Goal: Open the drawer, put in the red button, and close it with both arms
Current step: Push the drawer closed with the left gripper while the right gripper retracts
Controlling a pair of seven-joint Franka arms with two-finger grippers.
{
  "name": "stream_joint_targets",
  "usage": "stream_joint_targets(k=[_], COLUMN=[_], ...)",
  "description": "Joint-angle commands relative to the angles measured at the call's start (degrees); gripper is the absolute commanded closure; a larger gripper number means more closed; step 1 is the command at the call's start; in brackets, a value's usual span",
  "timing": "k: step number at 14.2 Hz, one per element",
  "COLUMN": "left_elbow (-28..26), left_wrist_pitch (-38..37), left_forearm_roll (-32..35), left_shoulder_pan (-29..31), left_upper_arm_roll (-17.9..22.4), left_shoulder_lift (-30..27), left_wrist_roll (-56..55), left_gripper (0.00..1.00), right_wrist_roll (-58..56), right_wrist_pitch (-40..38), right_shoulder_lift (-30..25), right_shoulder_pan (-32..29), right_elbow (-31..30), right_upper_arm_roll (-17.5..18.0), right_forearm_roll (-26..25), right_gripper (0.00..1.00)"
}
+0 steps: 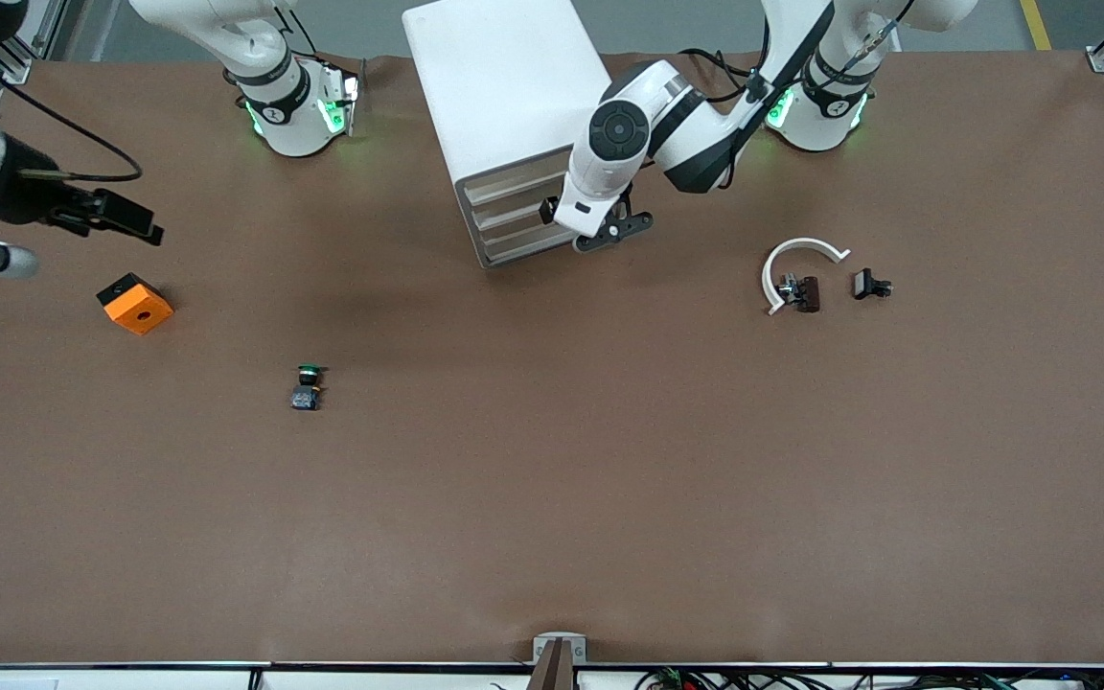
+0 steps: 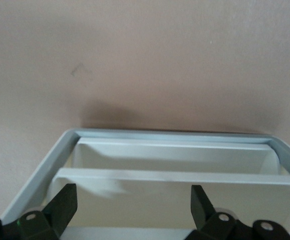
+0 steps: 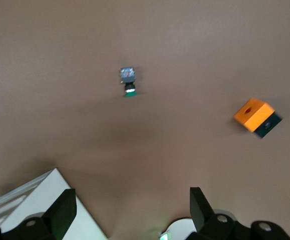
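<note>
A white cabinet stands between the arms' bases, and its stacked drawer fronts are all shut. My left gripper is right at those fronts. In the left wrist view it is open, with a drawer's pale ledge just ahead of its fingertips and nothing between them. My right gripper hangs open and empty high over the right arm's end of the table. No red cap shows plainly. A small dark piece lies by a white arc, and I cannot tell whether it is the red button.
A green-capped button lies on the brown table, nearer the front camera than the cabinet. An orange block sits below the right gripper. A small black part lies beside the white arc.
</note>
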Motion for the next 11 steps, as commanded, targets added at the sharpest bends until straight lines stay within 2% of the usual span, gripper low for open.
stream_joint_targets(k=[1, 3, 6, 11], left_elbow=[-0.45, -0.28, 0.43, 3.15], left_wrist_pitch=[2.22, 2.32, 1.96, 1.61], left_forearm_roll=[-1.06, -1.06, -0.98, 3.13], left_shoulder_pan=[-0.19, -0.19, 0.95, 11.48], left_upper_arm_roll=[-1.55, -1.64, -1.2, -1.02], left_shoulder_lift=[0.96, 1.57, 1.49, 0.88], left_wrist_roll=[-1.92, -2.28, -2.72, -2.54], left_gripper=[0.0, 0.0, 0.0, 0.0], right_wrist_roll=[-3.95, -4.04, -3.95, -3.78], right_wrist_pitch=[0.96, 0.7, 0.52, 0.35], right_shoulder_lift=[-1.26, -1.17, -1.17, -0.65], right_shoulder_pan=[-3.03, -3.03, -3.03, -3.12], right_elbow=[0.18, 1.32, 3.43, 6.68], right_upper_arm_roll=[1.23, 1.32, 1.32, 1.32], right_forearm_roll=[-1.35, -3.89, -4.52, -5.58], right_gripper=[0.0, 0.0, 0.0, 0.0])
